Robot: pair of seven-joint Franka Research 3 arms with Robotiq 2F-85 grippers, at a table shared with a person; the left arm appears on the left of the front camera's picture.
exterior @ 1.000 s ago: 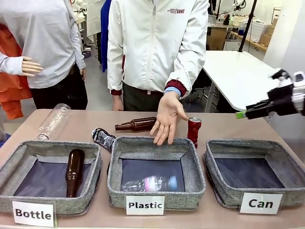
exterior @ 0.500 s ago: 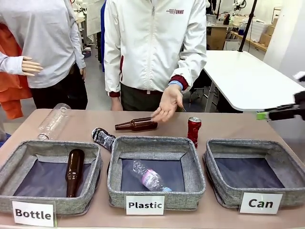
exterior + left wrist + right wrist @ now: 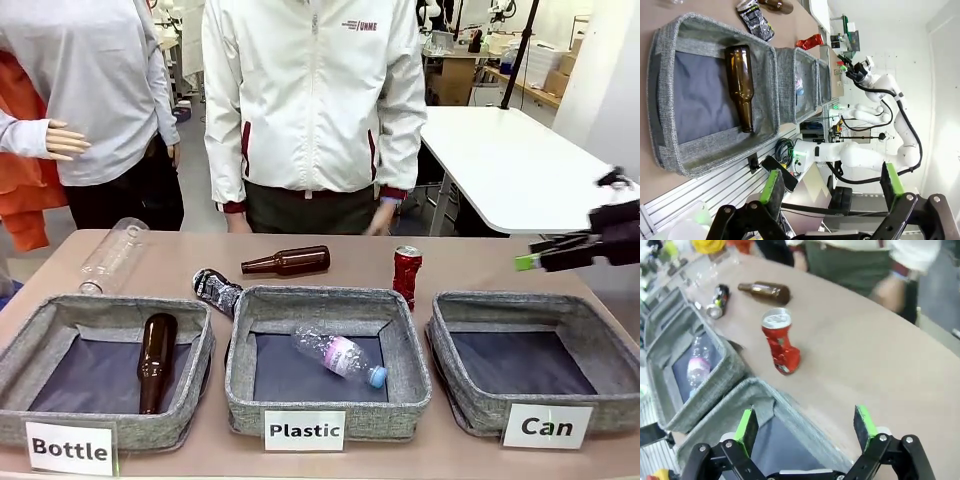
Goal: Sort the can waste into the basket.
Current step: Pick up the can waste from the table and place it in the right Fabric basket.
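Observation:
A crushed red can (image 3: 406,275) stands upright on the table just behind the gap between the "Plastic" and "Can" bins. A dark crushed can (image 3: 217,290) lies behind the left corner of the Plastic bin. The grey basket labelled "Can" (image 3: 470,405) sits at the front right with nothing in it. My right gripper (image 3: 535,255) hovers open above that basket's far right side. In the right wrist view the right gripper (image 3: 805,422) is over the basket's rim (image 3: 765,396), with the red can (image 3: 781,342) ahead and the dark can (image 3: 717,301) farther off. My left gripper (image 3: 832,182) is open and holds nothing.
The "Bottle" bin (image 3: 30,345) holds a brown bottle (image 3: 155,360); the "Plastic" bin (image 3: 410,370) holds a clear bottle (image 3: 340,355). Another brown bottle (image 3: 288,262) and a clear bottle (image 3: 112,255) lie on the table. A person (image 3: 315,100) stands at the far edge.
The person's hand has pulled back off the table. The clear bottle has rolled to rest in the Plastic bin. My right gripper has drifted right, then down and back left.

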